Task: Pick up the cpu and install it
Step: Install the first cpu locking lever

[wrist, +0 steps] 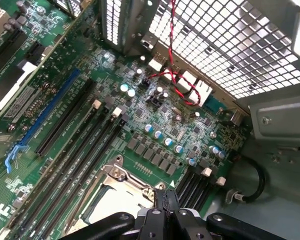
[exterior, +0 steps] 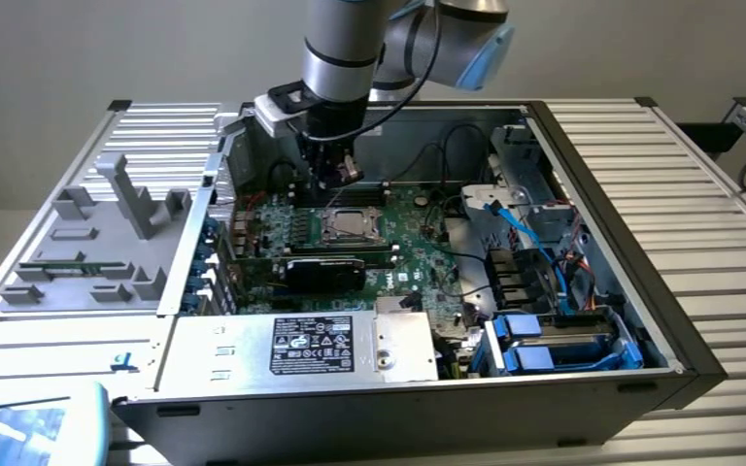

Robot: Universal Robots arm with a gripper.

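Note:
The cpu (exterior: 343, 227), a shiny silver square, lies flat in its socket in the middle of the green motherboard (exterior: 412, 257) inside the open computer case. My gripper (exterior: 338, 179) hangs just above and behind it, pointing down. In the wrist view my gripper (wrist: 166, 194) is shut, its black fingers pressed together with nothing seen between them. It hovers over the edge of the metal socket frame (wrist: 122, 179), where a pale patch of the cpu (wrist: 101, 206) shows.
Black memory slots (wrist: 75, 145) run beside the socket. A silver labelled box (exterior: 302, 345) fills the case's near side. Blue cables (exterior: 528, 248) and drive bays sit at the exterior view's right. A perforated metal wall (wrist: 230, 45) and red wire (wrist: 184, 87) stand close by. A grey fixture tray (exterior: 88, 257) lies outside.

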